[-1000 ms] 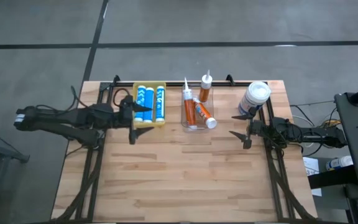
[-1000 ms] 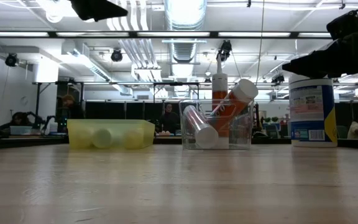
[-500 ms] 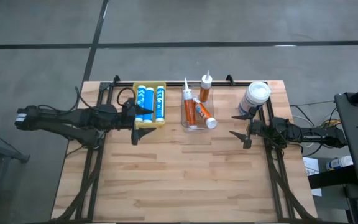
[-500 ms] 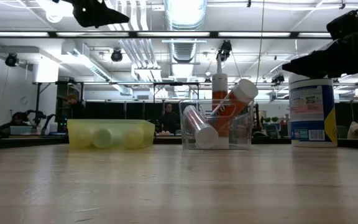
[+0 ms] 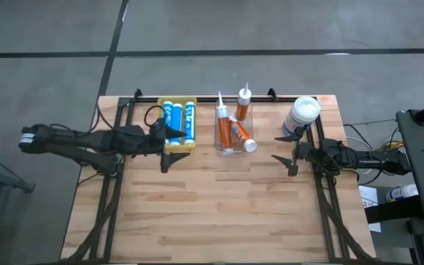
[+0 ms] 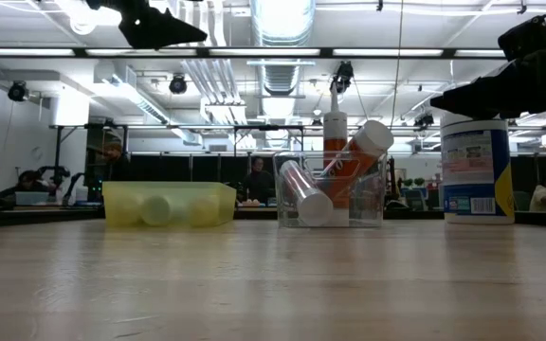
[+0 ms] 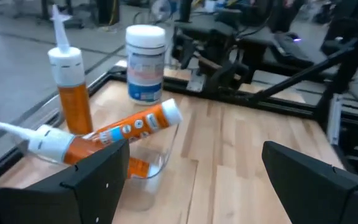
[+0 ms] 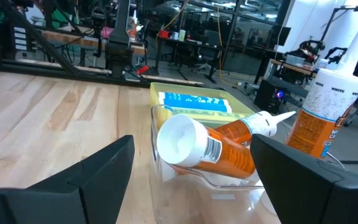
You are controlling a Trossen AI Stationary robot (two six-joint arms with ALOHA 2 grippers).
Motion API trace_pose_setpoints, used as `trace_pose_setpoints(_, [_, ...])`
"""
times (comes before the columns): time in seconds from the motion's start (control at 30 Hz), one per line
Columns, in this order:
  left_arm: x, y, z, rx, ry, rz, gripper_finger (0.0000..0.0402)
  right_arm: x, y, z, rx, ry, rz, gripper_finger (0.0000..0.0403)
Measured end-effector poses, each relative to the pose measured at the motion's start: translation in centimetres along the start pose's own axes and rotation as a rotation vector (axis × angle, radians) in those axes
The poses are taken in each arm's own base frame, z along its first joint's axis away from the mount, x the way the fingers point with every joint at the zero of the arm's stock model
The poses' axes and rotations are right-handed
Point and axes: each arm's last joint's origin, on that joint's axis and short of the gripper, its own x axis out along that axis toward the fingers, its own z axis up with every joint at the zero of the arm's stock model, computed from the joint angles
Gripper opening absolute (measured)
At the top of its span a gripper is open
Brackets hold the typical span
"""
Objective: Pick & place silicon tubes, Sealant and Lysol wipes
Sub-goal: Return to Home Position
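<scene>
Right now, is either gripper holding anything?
Nothing is held. The left gripper and the right gripper are both open and empty.

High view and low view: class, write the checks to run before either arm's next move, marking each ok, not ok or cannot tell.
1. Left tool open and holding nothing: ok.
2. Left tool raised well above the rim of the yellow bin, by the low view: ok.
3. Three blue tubes lying inside the yellow bin: ok.
4. Right tool open, empty, beside the Lysol wipes: ok.
5. Lysol wipes upright on the table: ok.
6. Upright orange tube inside the clear bin: cannot tell.
</scene>
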Motion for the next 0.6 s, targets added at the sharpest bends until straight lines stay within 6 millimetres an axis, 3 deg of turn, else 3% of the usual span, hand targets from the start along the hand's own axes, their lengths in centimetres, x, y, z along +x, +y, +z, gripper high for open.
trace_pose_setpoints(0.13, [-1.3,0.3,-0.7,0.009,-0.069,-0.055,0.0361,0.0,0.0,0.0,0.0,0.0,0.0,0.032])
trace_pose_setpoints(0.43, [-6.6,2.0,-3.4,0.023,-0.239,-0.073,0.0361,0.0,0.0,0.0,0.0,0.0,0.0,0.032])
trace_pose_setpoints(0.6, [-8.0,2.6,-5.0,-0.011,-0.295,-0.084,0.0361,0.0,0.0,0.0,0.0,0.0,0.0,0.032])
